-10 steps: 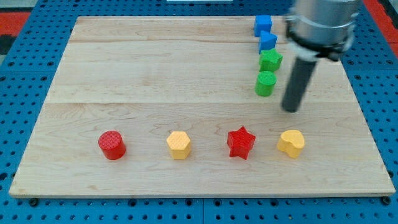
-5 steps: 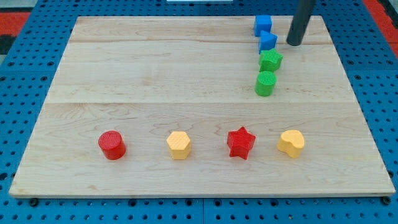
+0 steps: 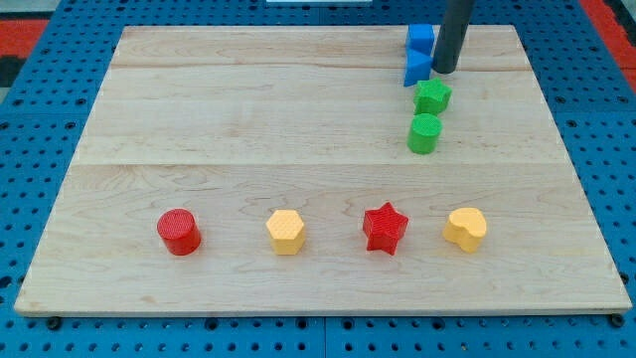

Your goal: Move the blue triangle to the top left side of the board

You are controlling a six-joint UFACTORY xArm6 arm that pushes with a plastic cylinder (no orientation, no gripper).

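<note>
The blue triangle (image 3: 416, 69) lies near the top right of the wooden board (image 3: 248, 109), just below a blue cube (image 3: 419, 38). My tip (image 3: 444, 71) is at the triangle's right side, touching or nearly touching it. The dark rod stands just right of the triangle and of the cube.
A green star (image 3: 431, 96) and a green cylinder (image 3: 424, 132) stand in a column just below the triangle. Along the lower part of the board stand a red cylinder (image 3: 179, 232), a yellow hexagon (image 3: 286, 232), a red star (image 3: 385, 229) and a yellow heart (image 3: 465, 228).
My tip moved from right of the green cylinder up towards the top, then left against the blue triangle. The triangle has shifted slightly left.
</note>
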